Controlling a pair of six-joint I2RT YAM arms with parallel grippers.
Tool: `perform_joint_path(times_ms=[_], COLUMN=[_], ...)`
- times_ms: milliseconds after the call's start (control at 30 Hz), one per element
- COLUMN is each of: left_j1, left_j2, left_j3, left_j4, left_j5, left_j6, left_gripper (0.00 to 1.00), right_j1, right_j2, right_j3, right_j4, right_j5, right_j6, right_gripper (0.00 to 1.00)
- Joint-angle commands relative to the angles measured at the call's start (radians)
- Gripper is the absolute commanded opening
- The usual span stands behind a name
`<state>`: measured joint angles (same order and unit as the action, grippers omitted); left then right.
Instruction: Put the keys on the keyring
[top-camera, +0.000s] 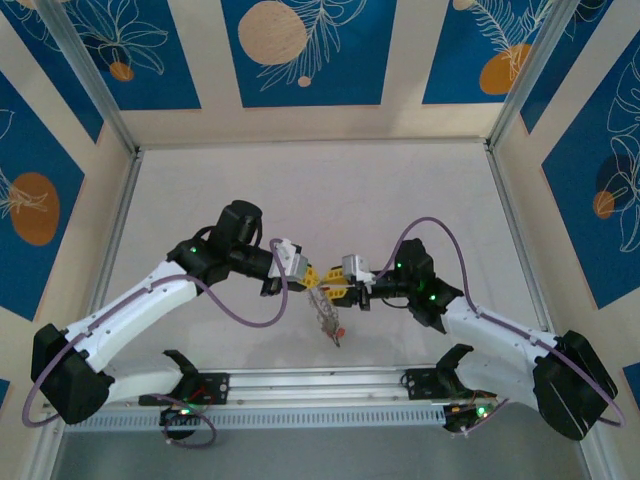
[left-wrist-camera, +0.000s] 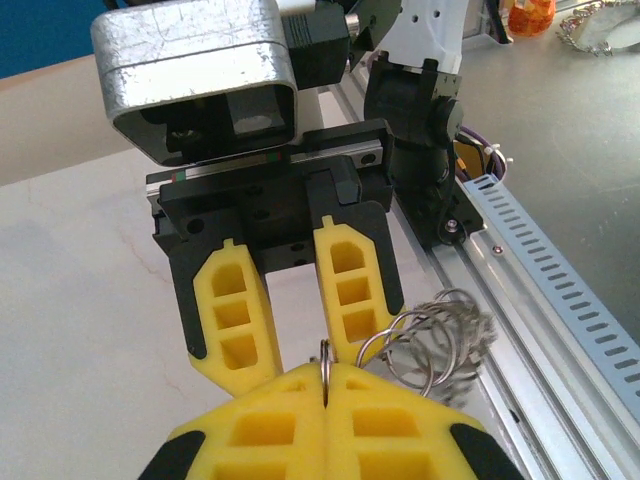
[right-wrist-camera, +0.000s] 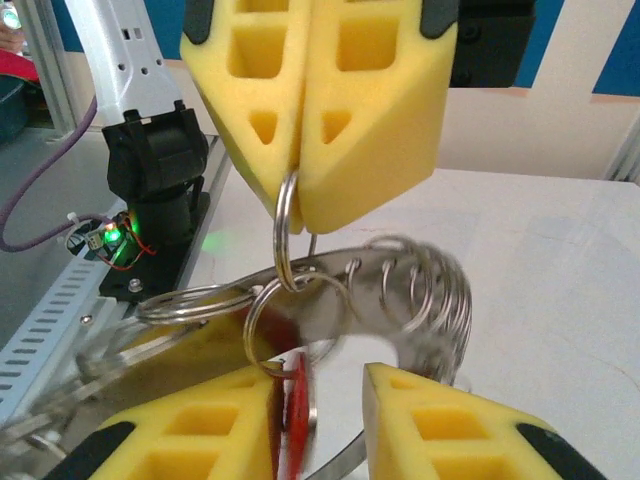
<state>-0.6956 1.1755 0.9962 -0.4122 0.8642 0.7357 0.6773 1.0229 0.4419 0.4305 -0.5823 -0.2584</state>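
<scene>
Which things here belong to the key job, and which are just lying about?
Job: keyring, red-headed key, small ring pinched in the left tool, open right tool.
Lying about: orange thing, silvery trinket, both beyond the rail.

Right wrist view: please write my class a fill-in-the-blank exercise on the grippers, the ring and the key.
1. The left gripper is ____ on a thin ring.
2. The right gripper is ____, with a clear gap between its fingers.
3. The key hanging below has a ____ head.
4. The fingers of both grippers are coloured ____.

Missing words: shut; open; red; yellow
</scene>
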Motion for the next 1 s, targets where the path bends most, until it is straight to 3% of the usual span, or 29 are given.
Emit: perform_joint_path(times_ms=[0,233,467,567,733,900,967], left_j1=[0.008,0.009,0.008,0.008,0.008,0.008,0.008], left_j2=[-0.004,-0.014,-0.016,-0.016,-0.016,-0.020,-0.021], left_j3=[0.032,0.035,0.032,0.033,0.033,0.035,0.035], left_j4=[-0.004,-0.016,-0.023,-0.021,-0.022,-0.029,-0.033], left_j5=[0.048,0.049,0.045,0.045,0.042,0.041,0.038], left_j6=[0.025,0.030,0.034,0.034,0.035,0.037,0.040], left_gripper=[0.00,0.00,0.00,0.00,0.00,0.00,0.00], right_j1=[0.008,0.010,0.028,0.047,0.059,0.059,0.059], right_j2=[0.021,0.019,0.043,0.058,0.072,0.060,0.053], right_j3=[0.030,0.020,0.018,0.015,0.007,-0.014,-0.017], right_j4=[-0.004,-0.001,0.029,0.043,0.057,0.070,0.059], right_j5=[-0.021,-0.014,-0.004,0.034,0.065,0.083,0.081], right_j6=[-0.005,-0.002,0.012,0.000,-0.008,0.000,0.000], right_gripper=[0.25,0.27,0.19,0.26,0.26,0.15,0.02])
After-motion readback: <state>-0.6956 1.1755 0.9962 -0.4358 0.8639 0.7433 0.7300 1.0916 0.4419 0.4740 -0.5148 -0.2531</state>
